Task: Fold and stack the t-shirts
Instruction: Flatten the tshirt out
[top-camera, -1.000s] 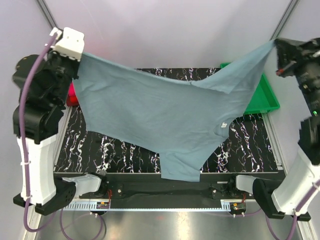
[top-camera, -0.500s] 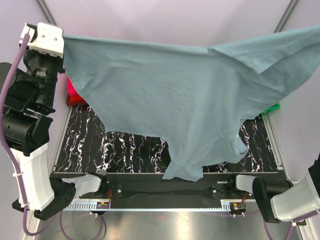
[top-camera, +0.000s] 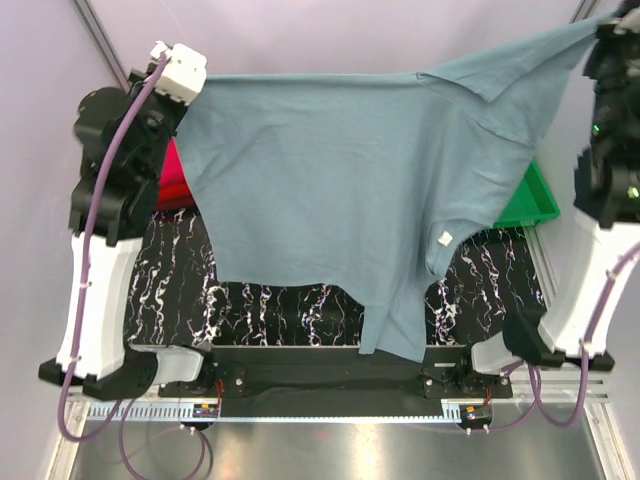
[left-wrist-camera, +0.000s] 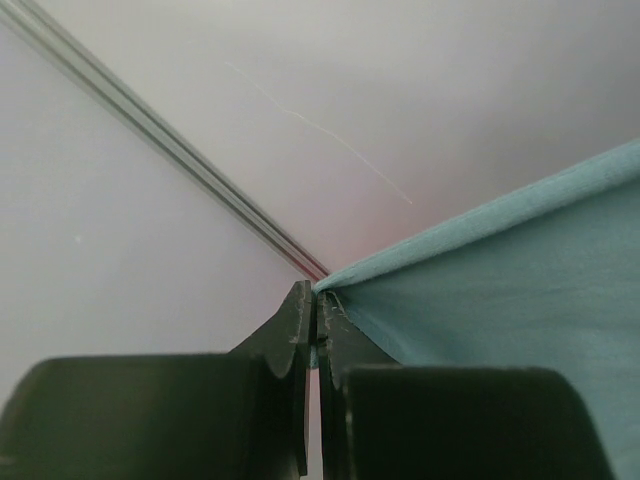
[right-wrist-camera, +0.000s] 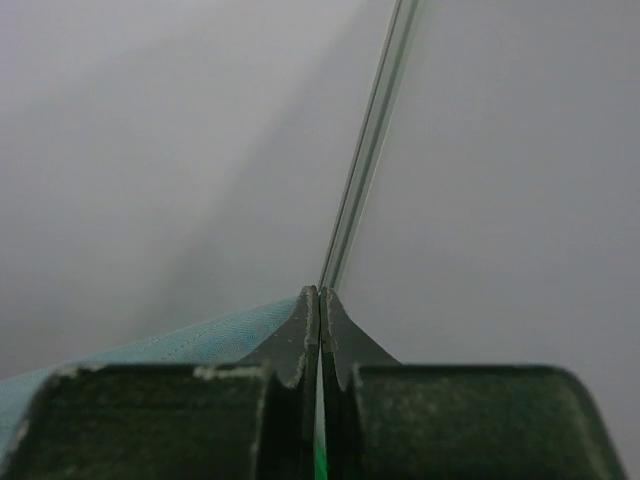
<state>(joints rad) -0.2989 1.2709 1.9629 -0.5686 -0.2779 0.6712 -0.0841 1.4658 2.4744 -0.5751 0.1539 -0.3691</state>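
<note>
The grey-blue t-shirt (top-camera: 350, 190) hangs spread in the air between both arms, with its white neck tag (top-camera: 445, 238) low on the right and a sleeve dangling to the table's near edge. My left gripper (top-camera: 190, 85) is shut on its upper left corner; in the left wrist view the cloth (left-wrist-camera: 500, 290) runs from the closed gripper (left-wrist-camera: 318, 312). My right gripper (top-camera: 600, 25) is shut on the upper right corner; the right wrist view shows the cloth (right-wrist-camera: 180, 345) at the closed gripper (right-wrist-camera: 319, 310). Folded magenta and red shirts (top-camera: 175, 180) lie behind the left arm.
A green plastic tray (top-camera: 530, 195) stands at the back right, partly hidden by the shirt. The black marbled table top (top-camera: 280, 305) lies below. Grey walls with metal frame posts (right-wrist-camera: 370, 140) enclose the cell.
Both arms have swung the stretched shirt: raised high half a second ago, now about as high and shifted back. The left gripper has moved right, and the shirt hangs more vertically.
</note>
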